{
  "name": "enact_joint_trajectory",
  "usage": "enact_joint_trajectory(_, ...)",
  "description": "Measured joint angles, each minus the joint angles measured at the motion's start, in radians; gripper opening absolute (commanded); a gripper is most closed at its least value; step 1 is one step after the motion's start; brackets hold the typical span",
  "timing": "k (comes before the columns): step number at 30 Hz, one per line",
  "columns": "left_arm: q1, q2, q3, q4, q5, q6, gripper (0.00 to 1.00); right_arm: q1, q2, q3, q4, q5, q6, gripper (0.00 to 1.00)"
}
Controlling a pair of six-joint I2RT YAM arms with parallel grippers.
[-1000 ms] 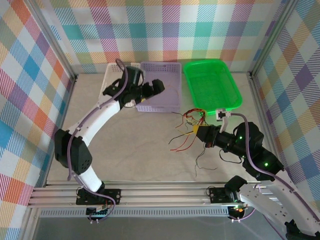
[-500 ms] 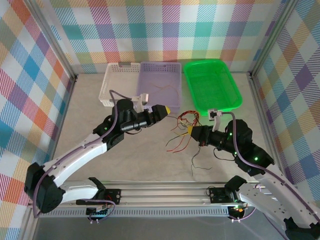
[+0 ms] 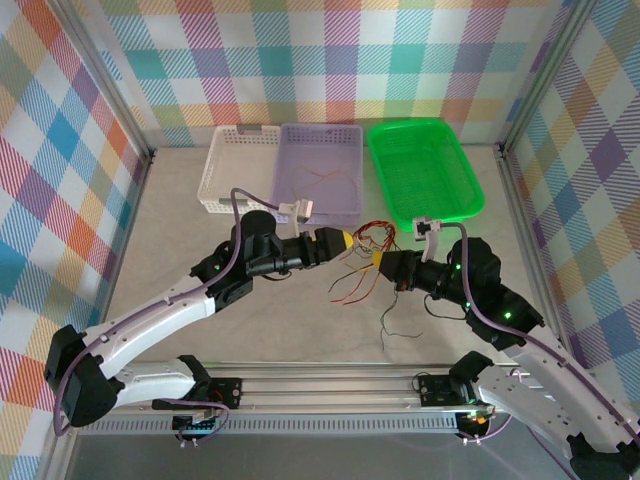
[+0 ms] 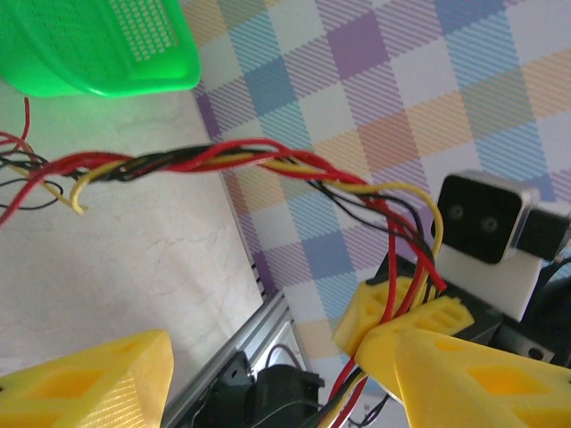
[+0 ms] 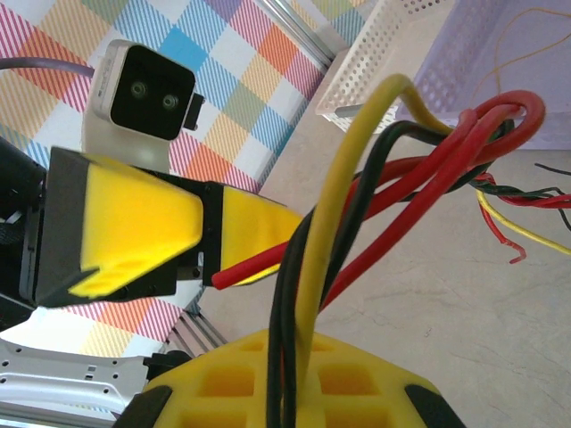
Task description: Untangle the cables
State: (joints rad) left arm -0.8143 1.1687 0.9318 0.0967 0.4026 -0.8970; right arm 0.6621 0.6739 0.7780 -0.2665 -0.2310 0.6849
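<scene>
The cables [image 3: 368,238] are a twisted bunch of red, yellow and black wires on the table, with loose ends [image 3: 352,287] trailing toward the front. My right gripper [image 3: 384,263] is shut on the bunch, and the wires rise straight out of its yellow fingers [image 5: 268,383]. In the left wrist view the twisted cables [image 4: 205,162] run from the left into those shut fingers [image 4: 379,312]. My left gripper [image 3: 343,240] is open [image 4: 272,357], just left of the bunch, holding nothing. A red cable end [image 5: 234,275] lies by the left gripper [image 5: 259,234]. Thin wires [image 3: 322,181] lie in the purple basket.
Three baskets stand along the back: white [image 3: 222,172], purple [image 3: 320,132] and green [image 3: 424,128]. A single dark wire [image 3: 392,322] lies in front of the right gripper. The metal rail [image 3: 320,385] runs across the near edge.
My left arm has swung from the purple basket down to the cable bunch and now sits right beside it. The right gripper, still holding the bunch, has shifted a little to the left.
</scene>
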Motion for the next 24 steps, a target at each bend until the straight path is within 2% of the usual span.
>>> enact_joint_trajectory(3,-0.018,0.017,0.000,-0.016,0.016,0.027,0.54,0.000,0.008,0.000,0.007,-0.007,0.008,0.00)
enact_joint_trajectory(6,-0.031,0.040,0.000,-0.027,0.035,0.048,0.52,0.000,0.012,0.000,0.008,-0.010,0.011,0.00)
enact_joint_trajectory(14,-0.043,0.043,0.000,-0.045,0.076,0.100,0.53,0.000,0.012,0.000,0.012,-0.013,0.011,0.00)
enact_joint_trajectory(24,-0.058,0.038,0.000,-0.043,0.083,0.109,0.30,0.000,0.013,0.000,0.031,-0.014,0.011,0.00)
